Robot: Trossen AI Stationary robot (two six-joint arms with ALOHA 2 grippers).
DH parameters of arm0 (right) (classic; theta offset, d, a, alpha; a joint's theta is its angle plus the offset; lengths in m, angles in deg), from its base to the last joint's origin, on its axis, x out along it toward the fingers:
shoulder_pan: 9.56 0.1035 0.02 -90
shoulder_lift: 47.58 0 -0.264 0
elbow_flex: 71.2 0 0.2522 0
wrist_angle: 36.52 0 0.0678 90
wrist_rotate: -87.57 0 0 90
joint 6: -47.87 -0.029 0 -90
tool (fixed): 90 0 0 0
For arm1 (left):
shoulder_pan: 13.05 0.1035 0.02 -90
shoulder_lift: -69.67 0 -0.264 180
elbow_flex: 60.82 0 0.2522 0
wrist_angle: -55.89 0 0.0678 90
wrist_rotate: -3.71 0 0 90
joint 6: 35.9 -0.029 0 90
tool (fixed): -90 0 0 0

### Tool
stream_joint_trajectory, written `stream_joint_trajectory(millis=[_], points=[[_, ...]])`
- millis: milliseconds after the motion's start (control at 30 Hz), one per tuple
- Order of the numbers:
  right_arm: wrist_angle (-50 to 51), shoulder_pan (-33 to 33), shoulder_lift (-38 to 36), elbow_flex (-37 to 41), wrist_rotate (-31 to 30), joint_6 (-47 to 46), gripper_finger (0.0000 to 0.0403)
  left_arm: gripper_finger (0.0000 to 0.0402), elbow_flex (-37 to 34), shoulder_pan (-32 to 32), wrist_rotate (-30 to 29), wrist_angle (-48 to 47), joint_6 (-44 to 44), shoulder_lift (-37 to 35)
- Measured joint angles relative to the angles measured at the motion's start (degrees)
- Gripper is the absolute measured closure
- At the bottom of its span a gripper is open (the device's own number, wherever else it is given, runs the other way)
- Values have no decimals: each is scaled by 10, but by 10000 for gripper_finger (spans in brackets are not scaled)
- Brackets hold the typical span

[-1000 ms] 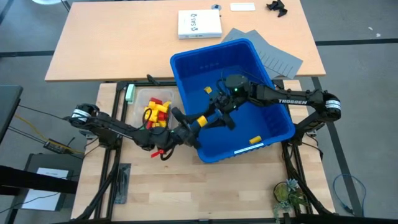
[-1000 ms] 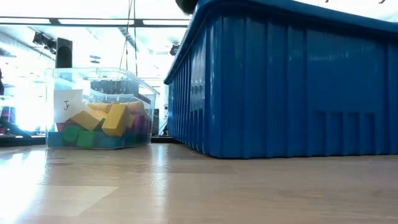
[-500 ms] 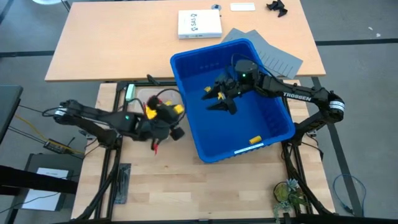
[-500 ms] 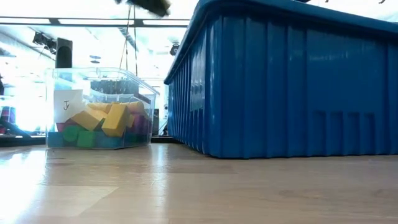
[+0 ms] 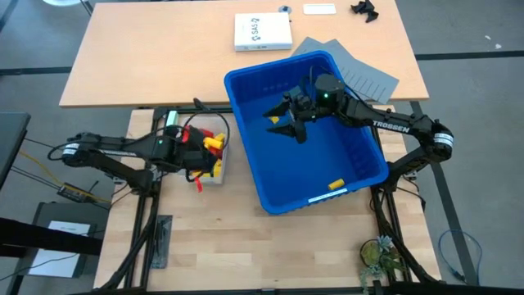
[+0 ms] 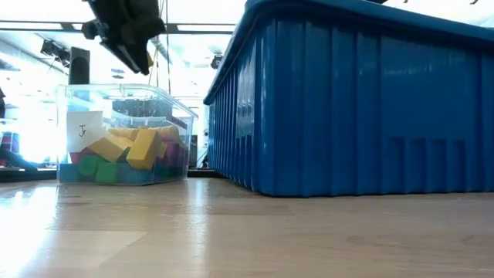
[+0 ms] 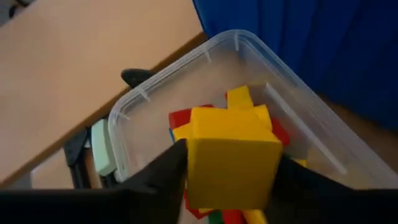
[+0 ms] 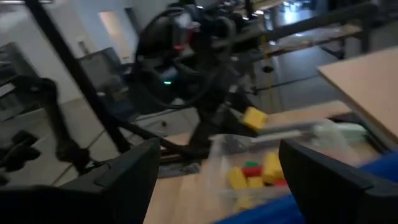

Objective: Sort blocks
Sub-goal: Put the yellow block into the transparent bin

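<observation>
One yellow block point(image 7: 233, 158) sits clamped between the left gripper's point(image 5: 206, 148) jaws, poised over the clear tub point(image 7: 127, 115) at nine o'clock of the blue bin point(image 5: 246, 164). The right gripper point(image 5: 280, 121), jaws spread and empty, hovers above the bin. Many blocks point(image 6: 127, 150) lie sorted in the tub; at least two yellow blocks point(image 5: 335, 183) remain in the bin, so sorting seems well advanced.

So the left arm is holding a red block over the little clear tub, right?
Not quite: the block is yellow, not red. The left wrist view shows it clamped between the left gripper's jaws, above the clear tub of blocks.
</observation>
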Motion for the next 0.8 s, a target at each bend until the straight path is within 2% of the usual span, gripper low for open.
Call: stream_joint_trajectory(millis=[133, 200, 300, 400, 500, 800], points=[[69, -34, 0, 0, -31, 26, 85, 130, -16, 21, 20, 32, 4, 0], [124, -52, 0, 0, -73, 64, 91, 80, -16, 27, 28, 40, 3, 0], [202, -72, 7, 0, -172, 122, 97, 33, -16, 29, 28, 41, 3, 3], [257, -86, 28, 0, -278, 152, 98, 13, -16, 29, 26, 47, 3, 5], [285, -97, 62, 0, -343, 151, 98, 10, -16, 29, 25, 64, 3, 8], [319, -113, 197, 0, -371, 57, 98, 11, -15, 29, 22, 77, 2, 9]])
